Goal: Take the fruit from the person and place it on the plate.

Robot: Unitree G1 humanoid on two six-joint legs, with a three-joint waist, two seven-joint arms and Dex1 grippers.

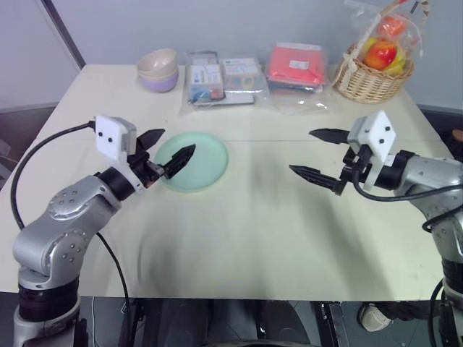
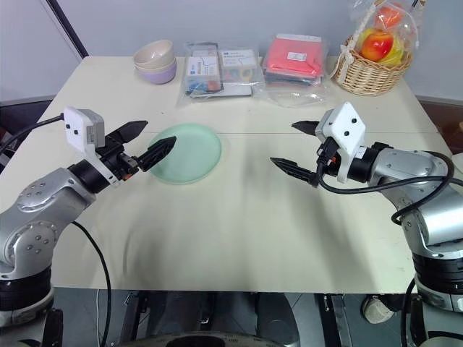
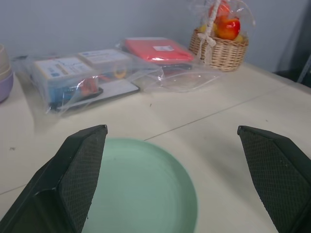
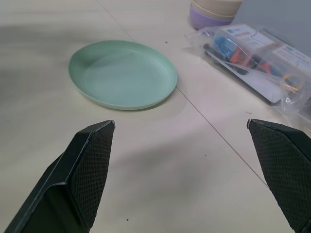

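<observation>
The pale mint-green plate (image 1: pixel 204 165) lies empty on the left half of the cream table. My left gripper (image 1: pixel 178 141) hovers over the plate's left rim, open, with nothing between its fingers; the left wrist view shows the plate (image 3: pixel 146 189) just below them. My right gripper (image 1: pixel 301 150) is held above the table's right half, open and empty, pointing left toward the plate (image 4: pixel 121 73). The fruit and the person are out of view.
Along the table's far edge stand stacked beige and lavender bowls (image 1: pixel 159 69), plastic-wrapped packets (image 1: pixel 221 81), a red packet (image 1: pixel 296 65) and a wicker basket (image 1: pixel 372 69) holding a wrapped apple. The table (image 1: pixel 260 231) is bare between the arms.
</observation>
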